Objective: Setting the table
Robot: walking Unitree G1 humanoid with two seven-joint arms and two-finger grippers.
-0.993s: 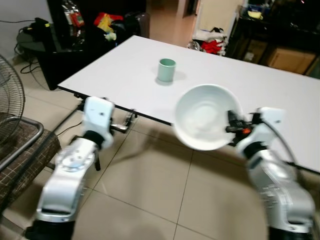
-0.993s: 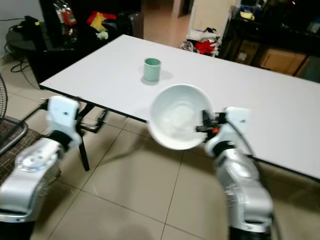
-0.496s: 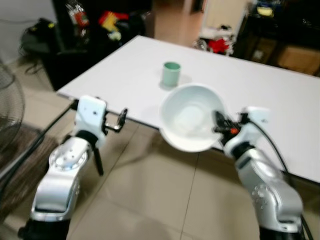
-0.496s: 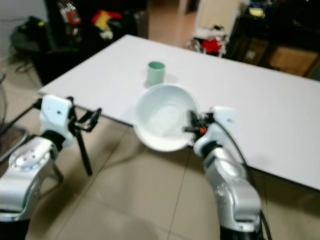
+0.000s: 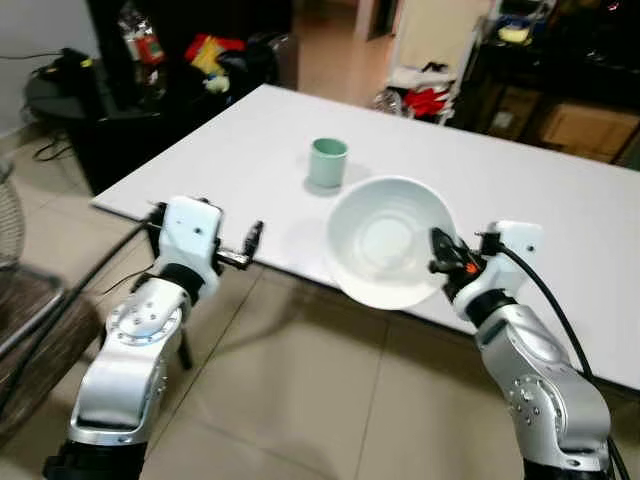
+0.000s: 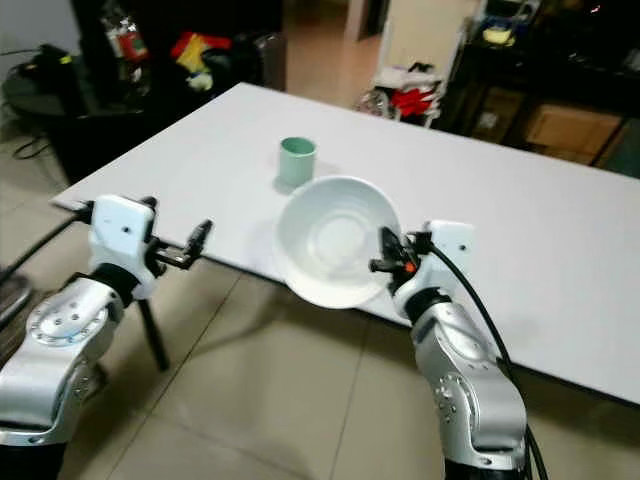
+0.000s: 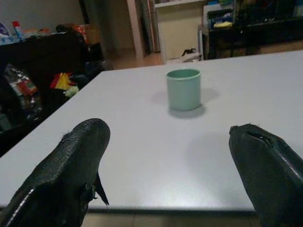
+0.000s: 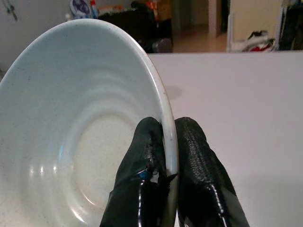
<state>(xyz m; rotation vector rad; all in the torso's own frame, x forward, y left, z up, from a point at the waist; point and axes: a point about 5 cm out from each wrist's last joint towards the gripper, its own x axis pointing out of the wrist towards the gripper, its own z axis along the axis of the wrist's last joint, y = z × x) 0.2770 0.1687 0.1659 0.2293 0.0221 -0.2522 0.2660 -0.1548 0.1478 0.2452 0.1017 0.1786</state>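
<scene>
Your robot's two arms were rounded silver shells ending in white box-shaped wrist housings. The left gripper (image 5: 252, 244) and right gripper (image 5: 436, 252) bore textured black fingers (image 8: 150, 156). A black cable looped along the right forearm; an orange-red mark showed near its wrist.

Tiled floor (image 5: 300, 380), beige, glossy. Dark cabinet (image 5: 150, 70) beyond table's far left corner, red and yellow clutter (image 5: 210, 50) on it. Black cables (image 5: 50, 150) on floor beside it. Red cloth heap (image 5: 425, 100) near doorway. Dark shelving (image 5: 560, 60) along right, cardboard box (image 5: 585, 125) low in it.
</scene>
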